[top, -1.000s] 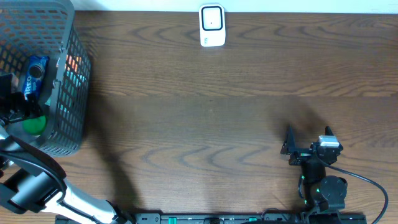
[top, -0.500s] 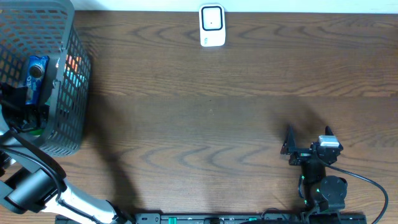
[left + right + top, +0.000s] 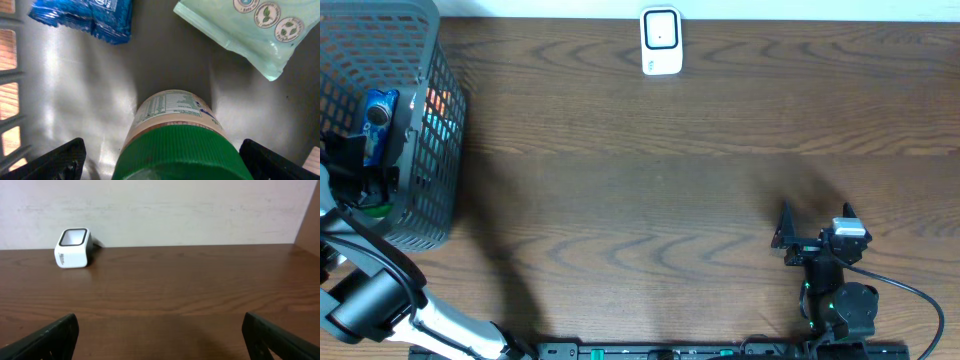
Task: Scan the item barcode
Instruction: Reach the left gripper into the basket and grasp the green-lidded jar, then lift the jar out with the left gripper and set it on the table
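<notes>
While the left gripper (image 3: 167, 162) hangs inside the grey basket (image 3: 440, 130) at far left, its jaws stand wide open on either side of the green-lidded jar (image 3: 175, 115), gripping nothing. Step in hand: picking the item. Next, the jaws must close on the jar, lift it clear and present its label to the white scanner (image 3: 661, 41) at the far edge of the bench (image 3: 620, 200). The right gripper (image 3: 816, 215) sits open and empty at near right.

Bright, even light; soft shadows on table (image 3: 620, 200); glare on basket floor (image 3: 75, 100); green cap (image 3: 180, 155) perhaps slightly blurred.
</notes>
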Controlling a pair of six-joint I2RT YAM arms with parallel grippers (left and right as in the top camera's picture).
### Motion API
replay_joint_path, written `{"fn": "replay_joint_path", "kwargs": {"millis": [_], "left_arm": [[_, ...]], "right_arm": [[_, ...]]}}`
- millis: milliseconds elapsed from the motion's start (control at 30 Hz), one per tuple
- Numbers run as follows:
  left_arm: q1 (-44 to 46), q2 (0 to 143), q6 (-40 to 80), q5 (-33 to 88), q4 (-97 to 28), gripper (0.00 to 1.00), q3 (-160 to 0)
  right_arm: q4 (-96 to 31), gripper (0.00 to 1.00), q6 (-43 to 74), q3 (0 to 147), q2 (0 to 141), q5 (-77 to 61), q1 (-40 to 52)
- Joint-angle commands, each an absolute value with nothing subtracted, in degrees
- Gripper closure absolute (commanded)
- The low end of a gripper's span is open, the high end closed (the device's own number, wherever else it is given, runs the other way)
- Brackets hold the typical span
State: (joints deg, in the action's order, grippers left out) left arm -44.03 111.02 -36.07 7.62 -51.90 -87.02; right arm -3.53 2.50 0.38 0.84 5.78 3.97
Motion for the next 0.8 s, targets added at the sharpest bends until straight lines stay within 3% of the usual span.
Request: {"fn": "replay_joint_path", "kwargs": {"millis": [0, 533, 667, 767], "left_arm": [[-44.0, 111.4, -36.8, 8.7, -51.2, 0.02, -85.5], [-44.1, 115.5, -36.8, 10.9, -46.8, 0.02, -81.1], [-44.1, 115.3, -36.8, 10.9, -47.0, 0.21, -81.1], [-44.1, 114.2, -36.8, 10.9, -47.7, 0.28, -81.3]], "right_arm": [[-3.7, 0.01, 2.0, 0.3, 0.6, 5.7, 3.7], [-3.7, 0.01, 2.1, 0.3, 0.6, 5.7, 3.7], [-3.7, 0.01, 2.0, 0.3, 0.6, 5.7, 3.7], [-3.7, 0.01, 2.1, 0.3, 0.6, 5.7, 3.7]]}}
